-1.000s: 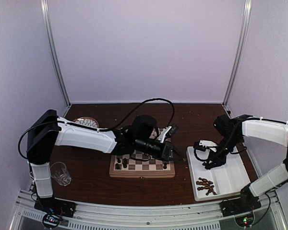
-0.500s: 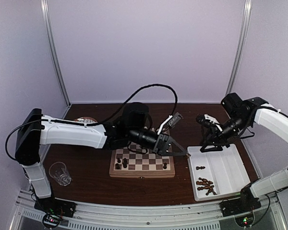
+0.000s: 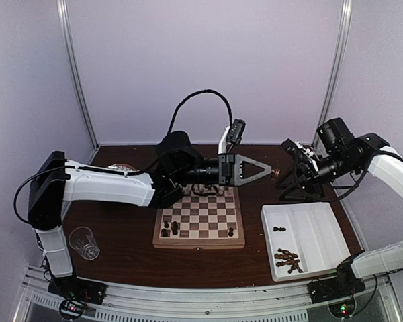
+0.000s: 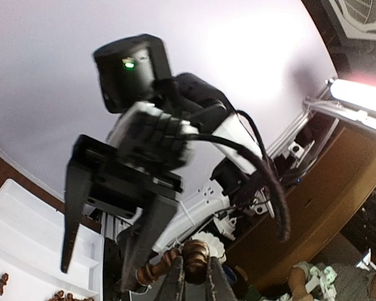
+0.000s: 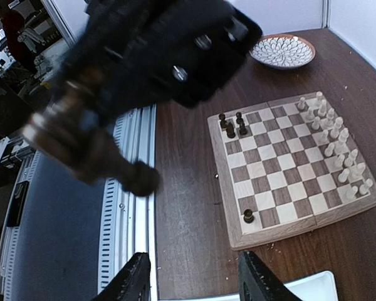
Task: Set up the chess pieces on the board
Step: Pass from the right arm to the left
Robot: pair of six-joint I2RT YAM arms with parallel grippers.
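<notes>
I see the left fingers (image 4: pixel 177 285) pinched shut on a dark chess piece (image 4: pixel 197 254), held in the air just right of the board (image 3: pixel 199 243). The right fingers (image 5: pixel 135 276) gape wide, empty. Risk: the grip is tip-only, so a tilt could drop it onto the bench (image 3: pixel 121 235).

Robotics lab test cell: a left arm (image 3: pixel 107 189) and a right arm (image 3: pixel 389 168), both white and black, sit bolted to a metal rail (image 3: pixel 208 303) at the edge of a dark wooden bench (image 3: pixel 124 231). Plain pale panels (image 3: pixel 201 67) on metal posts (image 3: pixel 77 80) box them in, and a cluttered room (image 5: pixel 12 44) lies beyond.
</notes>
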